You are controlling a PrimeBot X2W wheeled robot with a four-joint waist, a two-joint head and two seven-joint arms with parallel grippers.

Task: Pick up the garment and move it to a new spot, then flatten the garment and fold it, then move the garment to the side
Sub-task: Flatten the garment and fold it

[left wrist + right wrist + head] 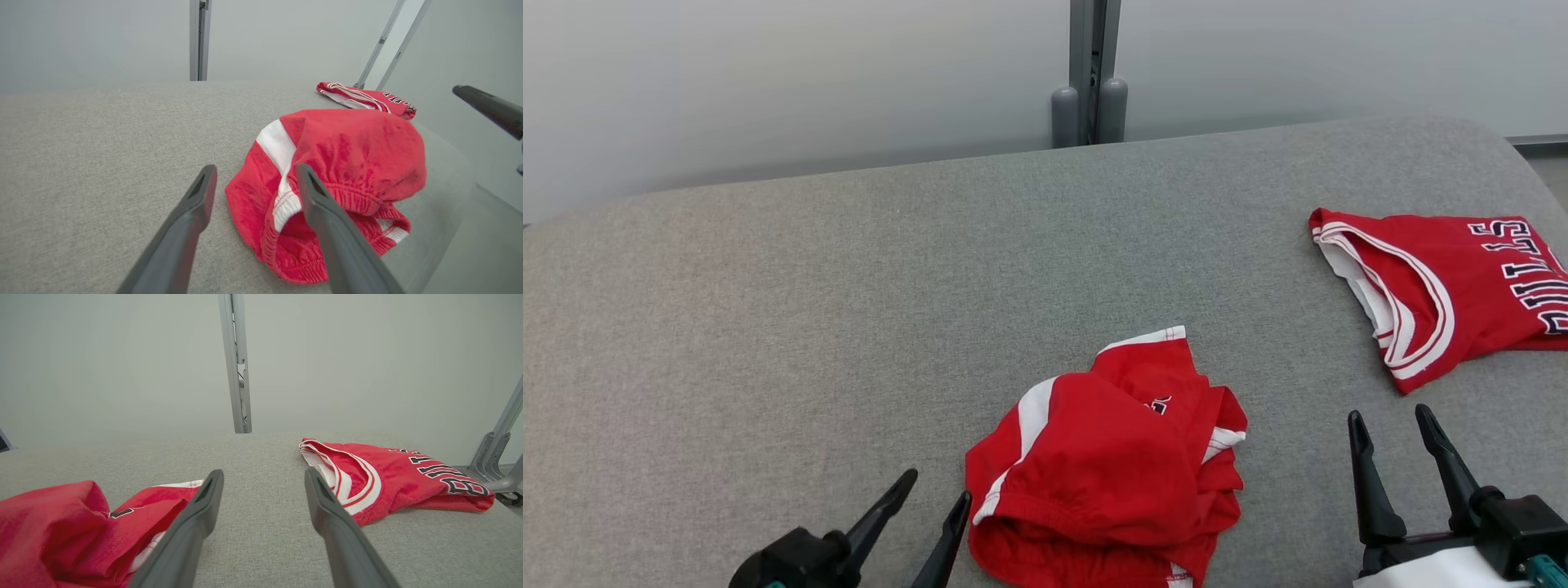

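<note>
Grey woven fabric is covering the broad work surface (849, 327), which is running back to a pale wall (768, 82) and a grey metal post (1094, 73). A crumpled pair of red shorts with white side stripes (1111, 457) is lying in a heap near the front edge, roughly midway across the surface. It is judged to be the garment in hand, since it is not yet flattened or folded. A red sleeveless jersey with white trim and dark lettering (1445, 286) is lying flat at the far right, well apart from the heap. The left gripper (935, 487) is hovering at the lower left with its two dark fingers spread apart and gripping nothing; its inner finger is sitting just beside the heap's left edge. The right gripper (1388, 415) is likewise standing wide and empty, with bare fabric between it and the heap. The shorts are therefore lying to the right of and slightly ahead of the left gripper, which is the nearer arm. The elastic waistband is facing the front edge, and the heap is stretching loosely from near left to far right. Flattening is likely calling for a grasp at the waistband edge, with the right gripper crossing leftward to reach the opposite side.
</note>
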